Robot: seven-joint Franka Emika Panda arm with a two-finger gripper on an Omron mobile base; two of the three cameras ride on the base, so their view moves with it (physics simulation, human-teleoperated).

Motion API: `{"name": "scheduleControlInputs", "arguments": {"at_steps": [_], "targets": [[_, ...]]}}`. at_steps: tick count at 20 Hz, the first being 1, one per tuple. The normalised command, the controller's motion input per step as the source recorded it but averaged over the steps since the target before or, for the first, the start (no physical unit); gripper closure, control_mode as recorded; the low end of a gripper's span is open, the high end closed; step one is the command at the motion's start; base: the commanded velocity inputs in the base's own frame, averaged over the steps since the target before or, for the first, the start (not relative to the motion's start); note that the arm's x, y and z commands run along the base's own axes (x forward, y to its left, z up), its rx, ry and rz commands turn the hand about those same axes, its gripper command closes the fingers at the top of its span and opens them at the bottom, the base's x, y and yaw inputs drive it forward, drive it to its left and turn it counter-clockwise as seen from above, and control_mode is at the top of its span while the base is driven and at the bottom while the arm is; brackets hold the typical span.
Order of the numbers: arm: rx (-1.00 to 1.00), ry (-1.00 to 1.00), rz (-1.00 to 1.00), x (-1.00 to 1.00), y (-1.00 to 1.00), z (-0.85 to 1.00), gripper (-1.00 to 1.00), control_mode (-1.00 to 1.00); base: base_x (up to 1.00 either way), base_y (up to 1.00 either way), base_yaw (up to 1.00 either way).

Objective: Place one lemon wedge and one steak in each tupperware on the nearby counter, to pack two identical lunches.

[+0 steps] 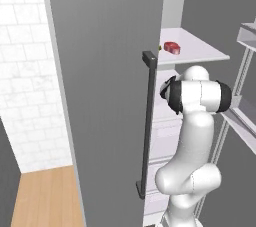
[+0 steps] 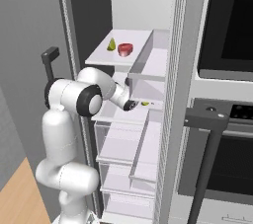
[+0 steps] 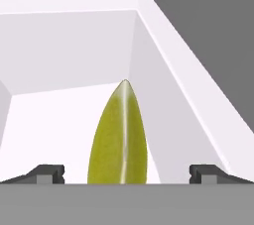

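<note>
1. While our gripper (image 3: 126, 173) stands with jaws wide apart, a smooth, pointed yellow-green lemon wedge (image 3: 119, 142) lies between them on the fridge's glossy white shelf (image 3: 44, 130).
2. Upper shelf (image 2: 101, 56): another wedge (image 2: 112, 45), then a red steak (image 2: 125, 49).

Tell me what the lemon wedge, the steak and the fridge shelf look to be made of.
Lemon wedge: fruit, matte yellow-green skin with a pale ridge running along it, between the open gripper fingertips.
Steak: raw meat by its look, red with a paler patch.
Fridge shelf: probably smooth white plastic or coated glass; flat, even and unmarked, so the rendering leaves it open.
</note>
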Motion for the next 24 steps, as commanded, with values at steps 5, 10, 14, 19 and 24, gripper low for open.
{"name": "scheduleControlInputs", "arguments": {"at_steps": [5, 10, 14, 19, 24], "targets": [[0.00, 0.00, 0.00, 0.37, 0.00, -0.16, -1.00, -1.00, 0.00, 0.00, 0.00], [0.00, 0.00, 0.00, 0.16, 0.00, -0.10, 1.00, -1.00, 0.00, 0.00, 0.00], [0.00, 0.00, 0.00, 0.00, 0.00, -0.02, 1.00, -1.00, 0.00, 0.00, 0.00], [0.00, 0.00, 0.00, -0.21, 0.01, 0.00, 1.00, -1.00, 0.00, 0.00, 0.00], [0.00, 0.00, 0.00, -0.44, 0.05, 0.00, 1.00, -1.00, 0.00, 0.00, 0.00]]}}
